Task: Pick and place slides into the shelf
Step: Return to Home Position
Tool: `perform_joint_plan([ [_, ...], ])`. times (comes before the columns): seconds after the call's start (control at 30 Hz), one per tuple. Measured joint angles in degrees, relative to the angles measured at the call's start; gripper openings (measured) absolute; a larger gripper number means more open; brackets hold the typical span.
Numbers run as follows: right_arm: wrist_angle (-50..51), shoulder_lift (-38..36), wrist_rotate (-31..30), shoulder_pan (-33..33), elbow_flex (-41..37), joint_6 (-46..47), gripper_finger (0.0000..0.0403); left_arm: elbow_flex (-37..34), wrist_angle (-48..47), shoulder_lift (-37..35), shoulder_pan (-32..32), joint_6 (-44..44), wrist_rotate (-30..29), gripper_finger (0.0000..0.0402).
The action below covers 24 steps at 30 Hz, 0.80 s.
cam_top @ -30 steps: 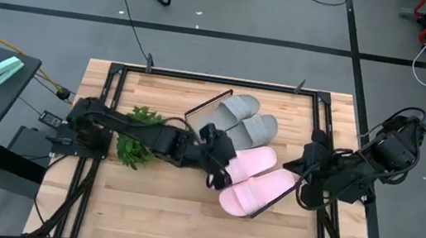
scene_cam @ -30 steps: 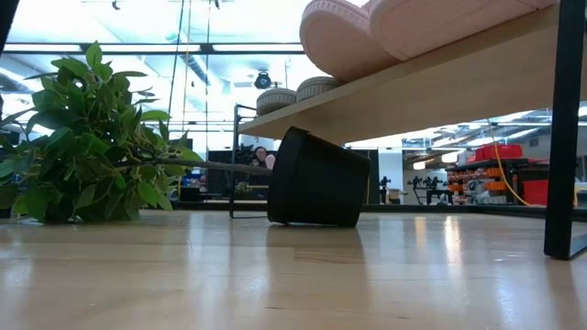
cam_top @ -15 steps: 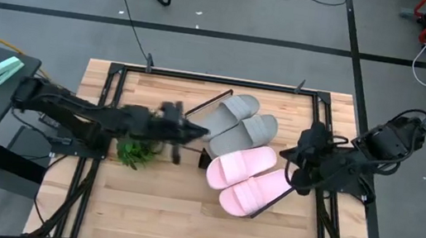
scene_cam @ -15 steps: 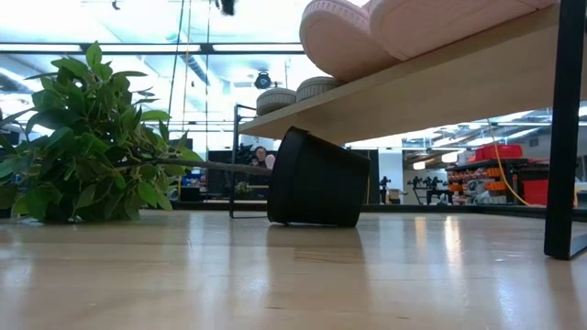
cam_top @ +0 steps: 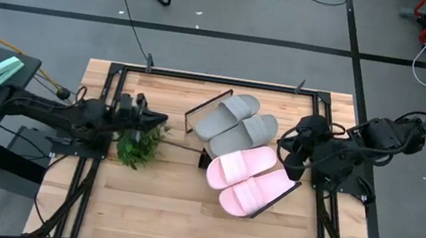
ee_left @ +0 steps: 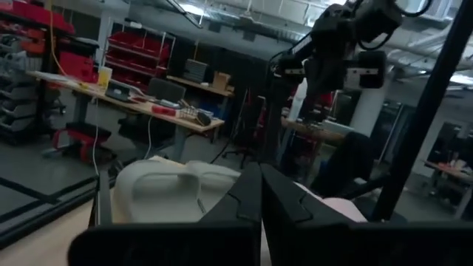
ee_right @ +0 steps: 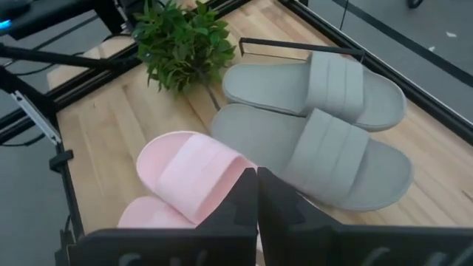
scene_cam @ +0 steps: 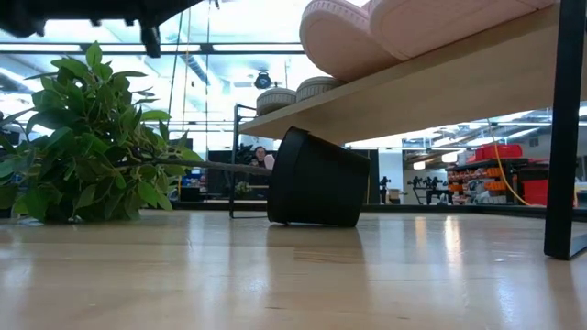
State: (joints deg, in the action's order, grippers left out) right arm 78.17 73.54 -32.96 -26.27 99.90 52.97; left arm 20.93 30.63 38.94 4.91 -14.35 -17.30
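The left gripper (cam_top: 156, 118) hangs with its fingers (ee_left: 244, 203) pressed together and nothing between them. Just under it lies the plant (cam_top: 139, 144), tipped on its side on the table (cam_top: 157, 220). Its black pot (scene_cam: 316, 179) rests farther ahead, under the shelf (scene_cam: 431, 87). Ahead of the tips and a little lower comes the near end of the shelf. A grey slide (ee_left: 166, 185) sits closest there, and a pink one (ee_left: 341, 208) lies past it. Beyond the shelf, facing this gripper, is the right arm.

The right gripper (cam_top: 284, 146) is held beside the opposite long side of the shelf, also with its fingers (ee_right: 240, 203) closed together and empty. Right below and ahead of its tips lie the pink slides (ee_right: 191, 174). The two grey slides (ee_right: 325, 151) are next to them on the same board. All four lie side by side across the shelf, the grey pair toward one end and the pink pair toward the other. Past the slides, farther from this gripper, is the plant, with the left arm above it. Far off in the room behind the table a person (scene_cam: 261, 157) shows.
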Motion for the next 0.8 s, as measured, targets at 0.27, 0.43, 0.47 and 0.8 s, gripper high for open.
perform_joint_plan([
  [0.27, -0.3, 0.0, 0.0, 1.2, 0.0, 2.8, 0.0001, -7.1, 0.0, -8.6, -0.3, 3.4, 2.1, 0.0004],
  [0.43, -0.3, 0.0, 0.0, 1.2, 0.0, 4.7, 0.0001, -11.1, 0.9, -12.0, -0.6, 2.3, 2.1, 0.0003],
  [0.47, -0.3, 0.0, 0.0, 1.2, 0.0, 5.2, 0.0001, -11.9, 1.3, -12.6, -0.6, 2.3, 2.1, 0.0003],
  [0.8, -0.2, 0.0, 0.0, 1.2, 0.0, 7.1, 0.0001, -16.4, 2.4, -16.7, -0.6, 1.6, 2.0, 0.0005],
])
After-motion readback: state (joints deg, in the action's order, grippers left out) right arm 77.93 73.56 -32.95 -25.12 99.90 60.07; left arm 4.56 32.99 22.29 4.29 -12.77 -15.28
